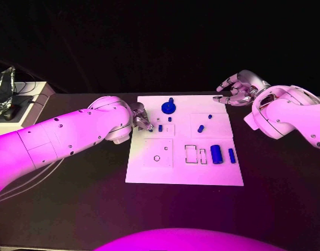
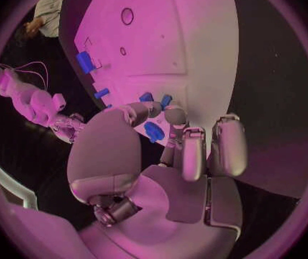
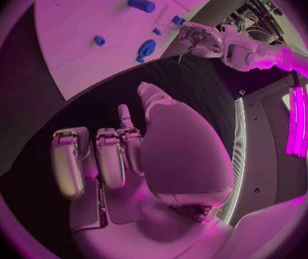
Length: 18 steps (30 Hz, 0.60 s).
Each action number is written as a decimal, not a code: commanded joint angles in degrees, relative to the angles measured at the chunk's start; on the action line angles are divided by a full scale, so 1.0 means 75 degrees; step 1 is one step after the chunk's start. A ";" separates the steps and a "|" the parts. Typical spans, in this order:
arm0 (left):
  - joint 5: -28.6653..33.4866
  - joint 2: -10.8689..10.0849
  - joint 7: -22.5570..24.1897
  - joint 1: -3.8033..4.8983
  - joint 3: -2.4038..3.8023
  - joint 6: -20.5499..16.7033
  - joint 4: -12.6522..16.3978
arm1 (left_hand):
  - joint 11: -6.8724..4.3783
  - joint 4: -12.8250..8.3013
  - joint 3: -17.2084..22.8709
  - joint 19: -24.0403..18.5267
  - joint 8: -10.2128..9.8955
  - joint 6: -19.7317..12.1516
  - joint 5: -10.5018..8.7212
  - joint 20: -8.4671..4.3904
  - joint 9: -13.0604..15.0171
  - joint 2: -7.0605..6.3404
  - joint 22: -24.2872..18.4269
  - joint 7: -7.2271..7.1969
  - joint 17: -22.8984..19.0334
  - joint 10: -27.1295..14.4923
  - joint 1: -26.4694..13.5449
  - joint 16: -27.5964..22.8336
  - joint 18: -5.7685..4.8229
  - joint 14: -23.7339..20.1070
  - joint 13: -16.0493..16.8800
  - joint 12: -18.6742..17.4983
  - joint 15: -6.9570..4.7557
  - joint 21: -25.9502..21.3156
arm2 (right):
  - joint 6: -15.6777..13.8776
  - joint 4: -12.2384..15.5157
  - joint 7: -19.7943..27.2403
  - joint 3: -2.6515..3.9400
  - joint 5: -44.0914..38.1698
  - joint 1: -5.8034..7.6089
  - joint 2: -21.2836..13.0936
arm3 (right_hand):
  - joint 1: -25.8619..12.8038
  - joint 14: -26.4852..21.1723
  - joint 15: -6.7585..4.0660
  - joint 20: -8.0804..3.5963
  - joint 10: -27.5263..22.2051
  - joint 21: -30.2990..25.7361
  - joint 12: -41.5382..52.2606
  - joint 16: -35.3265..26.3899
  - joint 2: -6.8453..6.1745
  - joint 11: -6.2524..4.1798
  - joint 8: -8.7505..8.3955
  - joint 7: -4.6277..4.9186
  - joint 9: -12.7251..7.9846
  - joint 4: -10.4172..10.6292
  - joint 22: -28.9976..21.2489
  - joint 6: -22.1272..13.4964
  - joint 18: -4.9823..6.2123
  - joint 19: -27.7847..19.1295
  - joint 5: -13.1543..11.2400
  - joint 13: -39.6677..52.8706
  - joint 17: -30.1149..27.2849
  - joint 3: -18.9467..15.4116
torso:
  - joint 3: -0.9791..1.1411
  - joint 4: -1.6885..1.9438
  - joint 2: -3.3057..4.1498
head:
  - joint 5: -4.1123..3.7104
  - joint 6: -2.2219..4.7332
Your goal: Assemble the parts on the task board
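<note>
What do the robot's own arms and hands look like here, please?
Both arms have smooth, rounded white shells dotted with small dark screw holes. The left hand and right hand are silver and many-fingered, with blocky segmented fingers and rounded palm covers.

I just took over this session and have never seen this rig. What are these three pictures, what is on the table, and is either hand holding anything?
It is a robot with two white arms, each ending in a silver hand. The square picture looks down from its head; the two round ones come from cameras behind each wrist.

In the middle of the black table lies the white task board, carrying small blue parts: a round one at its far edge, a cylinder nearer the right side, and a few small pieces.

The left hand is over the board's left edge, its fingers next to small parts; I cannot tell whether it grips one. The right hand hangs beyond the board's far right corner, fingers apart, holding nothing.
</note>
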 commanded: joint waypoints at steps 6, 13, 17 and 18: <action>0.0077 0.0090 0.0083 -0.0029 -0.0022 -0.0046 -0.0040 | -0.0041 -0.0498 0.0258 0.0056 0.0007 0.0327 -0.0082 -0.0047 0.0028 0.0132 0.0047 -0.0269 0.1839 0.0096 -0.0070 0.0061 -0.0094 0.0767 0.0076 0.0045 -0.0090 0.0063 | 0.0010 0.0010 0.0086 0.0003 -0.0067 -0.0003 -0.0004 | -0.0081 0.0761 -0.0034 -0.0039 0.0141 -0.0029 -0.0029 -0.0032 -0.0009 -0.0028 0.0042 0.0012 0.0007 0.0017 0.1752 -0.0055 -0.0016 0.0635 0.0045 0.1379 0.1814 0.0056 | -0.0003 0.0002 0.0008 | -0.0005 -0.0016; 0.0093 0.0134 0.0090 -0.0029 -0.0022 -0.0103 -0.0080 | -0.0055 -0.0366 0.0025 0.0058 -0.0021 0.0360 -0.0088 -0.0064 0.0023 0.0134 0.0042 -0.0289 0.1830 0.0095 -0.0134 0.0056 -0.0094 0.0765 0.0078 0.0036 -0.0105 0.0057 | 0.0015 0.0004 0.0088 0.0003 -0.0067 -0.0003 0.0000 | -0.0081 0.0761 -0.0034 -0.0040 0.0143 -0.0029 -0.0028 -0.0033 -0.0007 -0.0029 0.0043 0.0012 0.0007 0.0016 0.1752 -0.0055 -0.0016 0.0635 0.0060 0.1381 0.1811 0.0061 | -0.0003 0.0008 0.0004 | -0.0012 -0.0005; 0.0077 0.0151 0.0083 -0.0029 -0.0021 -0.0112 -0.0109 | -0.0063 -0.0148 -0.0350 0.0058 -0.0067 0.0401 -0.0101 -0.0076 0.0011 0.0150 0.0036 -0.0301 0.1804 0.0058 -0.0223 0.0042 -0.0093 0.0757 0.0055 0.0006 -0.0115 0.0045 | 0.0018 0.0005 0.0088 0.0003 -0.0067 -0.0003 -0.0001 | -0.0082 0.0761 -0.0035 -0.0041 0.0146 -0.0026 -0.0025 -0.0032 -0.0006 -0.0030 0.0045 0.0012 0.0008 0.0015 0.1755 -0.0057 -0.0017 0.0637 0.0077 0.1383 0.1812 0.0067 | -0.0006 0.0002 0.0011 | -0.0012 0.0004; 0.0074 0.0156 0.0076 -0.0029 -0.0021 -0.0099 -0.0120 | -0.0063 -0.0113 -0.0413 0.0056 -0.0076 0.0406 -0.0104 -0.0078 0.0009 0.0150 0.0032 -0.0301 0.1796 0.0053 -0.0232 0.0037 -0.0092 0.0754 0.0058 0.0006 -0.0116 0.0042 | 0.0018 0.0005 0.0088 0.0003 -0.0067 -0.0003 -0.0001 | -0.0082 0.0761 -0.0035 -0.0041 0.0146 -0.0026 -0.0025 -0.0032 -0.0006 -0.0030 0.0045 0.0012 0.0008 0.0015 0.1755 -0.0057 -0.0017 0.0637 0.0077 0.1383 0.1812 0.0067 | -0.0006 0.0002 0.0011 | -0.0012 0.0004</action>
